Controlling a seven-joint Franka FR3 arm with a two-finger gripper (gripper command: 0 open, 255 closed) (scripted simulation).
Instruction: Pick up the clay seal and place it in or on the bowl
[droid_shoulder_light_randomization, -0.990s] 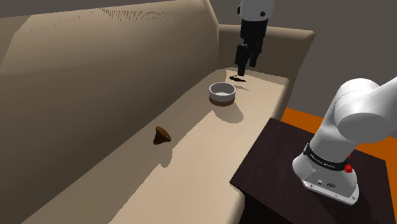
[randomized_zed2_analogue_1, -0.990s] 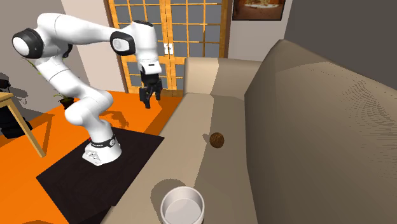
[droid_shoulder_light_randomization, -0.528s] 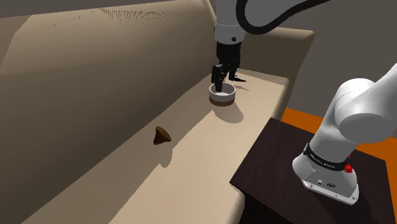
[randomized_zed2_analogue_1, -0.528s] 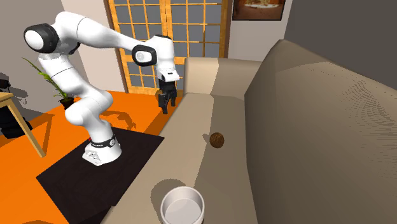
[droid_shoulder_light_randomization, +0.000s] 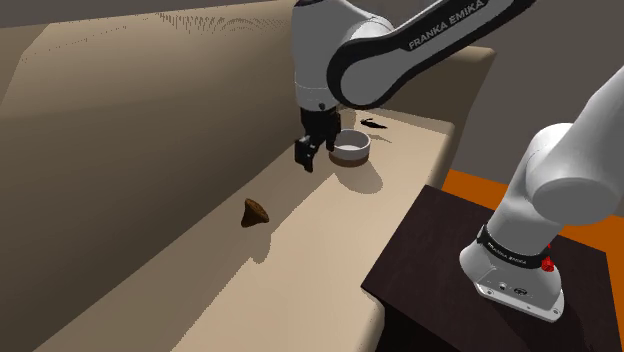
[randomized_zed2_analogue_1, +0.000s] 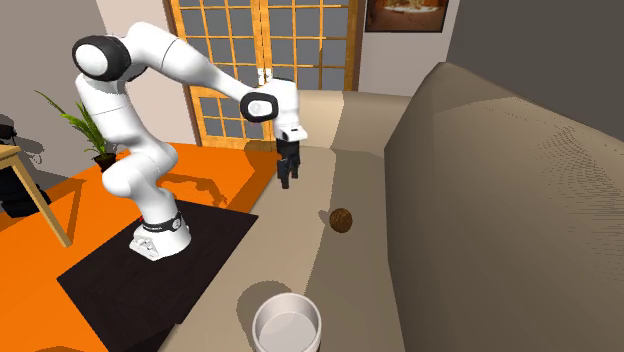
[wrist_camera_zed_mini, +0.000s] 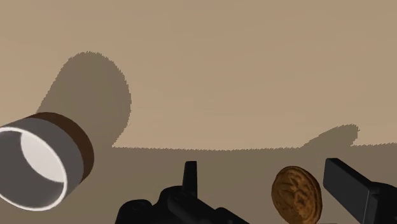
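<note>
The clay seal (droid_shoulder_light_randomization: 255, 212) is a small brown lump lying on the beige sofa seat (droid_shoulder_light_randomization: 330, 230). It also shows as a round brown knob in the second exterior view (randomized_zed2_analogue_1: 341, 220). The bowl (droid_shoulder_light_randomization: 350, 152) is white inside with a brown base and stands farther along the seat; in the second exterior view it sits at the lower edge (randomized_zed2_analogue_1: 287, 297). My black gripper (droid_shoulder_light_randomization: 305, 155) hangs open above the seat between bowl and seal, well away from the bowl and holding nothing. In the wrist view the seal (wrist_camera_zed_mini: 296, 194) lies beyond the parted fingers (wrist_camera_zed_mini: 348, 184), untouched, with the bowl (wrist_camera_zed_mini: 73, 159) off to one side.
The sofa's backrest (droid_shoulder_light_randomization: 150, 110) rises along the seat on the shoulder view's left, and an armrest (droid_shoulder_light_randomization: 440, 70) closes the far end. My dark stand (droid_shoulder_light_randomization: 470, 270) sits on an orange floor (randomized_zed2_analogue_1: 90, 220). A wooden lattice door (randomized_zed2_analogue_1: 250, 60) stands behind.
The arm has swung from off the seat's front edge in over the seat, toward the seal, and has come down lower. The fingers have stayed apart. Seal and bowl have not moved.
</note>
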